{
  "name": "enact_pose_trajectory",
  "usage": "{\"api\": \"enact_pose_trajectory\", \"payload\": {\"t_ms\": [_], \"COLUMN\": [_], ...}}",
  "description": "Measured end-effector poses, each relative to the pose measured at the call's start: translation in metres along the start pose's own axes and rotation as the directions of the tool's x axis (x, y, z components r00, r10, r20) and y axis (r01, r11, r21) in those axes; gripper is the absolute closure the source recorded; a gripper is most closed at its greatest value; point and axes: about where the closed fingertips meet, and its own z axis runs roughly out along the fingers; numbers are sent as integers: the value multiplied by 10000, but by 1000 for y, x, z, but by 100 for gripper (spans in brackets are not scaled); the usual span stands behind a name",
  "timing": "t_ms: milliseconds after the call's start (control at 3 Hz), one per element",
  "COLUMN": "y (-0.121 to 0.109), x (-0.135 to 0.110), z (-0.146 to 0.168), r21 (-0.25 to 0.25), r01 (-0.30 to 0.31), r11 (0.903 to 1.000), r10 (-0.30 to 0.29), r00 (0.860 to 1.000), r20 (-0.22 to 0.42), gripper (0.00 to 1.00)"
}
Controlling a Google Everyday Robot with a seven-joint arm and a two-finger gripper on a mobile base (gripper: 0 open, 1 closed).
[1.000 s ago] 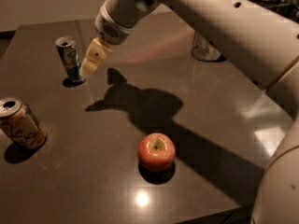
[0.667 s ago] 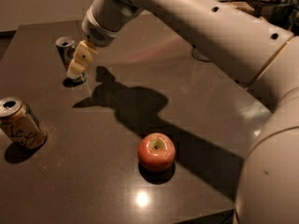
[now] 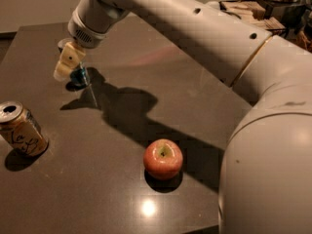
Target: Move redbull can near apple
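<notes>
Since 1 s before, your gripper (image 3: 68, 65) had swung left to the redbull can (image 3: 81, 76), which stood far-left on the table (image 3: 97, 179), mostly hidden behind it. It was still spread, not clamping the can. Nothing was delivered yet: the can stood well apart from the apple (image 3: 163, 159), so the carry and the placing remained.

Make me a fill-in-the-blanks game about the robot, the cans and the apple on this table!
1. The gripper is right at the redbull can, in the far ____ part of the table.
2. The apple sits with its stem dimple facing ____.
3. Counting the redbull can and the tan can, you can see ____ cans on the table.

Missing words: left; up; two.
</notes>
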Motion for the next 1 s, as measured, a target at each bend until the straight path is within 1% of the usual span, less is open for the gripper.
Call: {"api": "enact_pose_trajectory", "payload": {"t_ms": [333, 667, 1000], "y": [-3, -3, -2], "x": [-4, -4, -2], "z": [5, 2, -10], "r21": [-83, -254, -454], "r01": [-21, -69, -63], "r11": [10000, 9997, 9989], "r10": [21, 71, 74], "r00": [10000, 10000, 9997], "r20": [25, 70, 244], "gripper": [18, 41, 64]}}
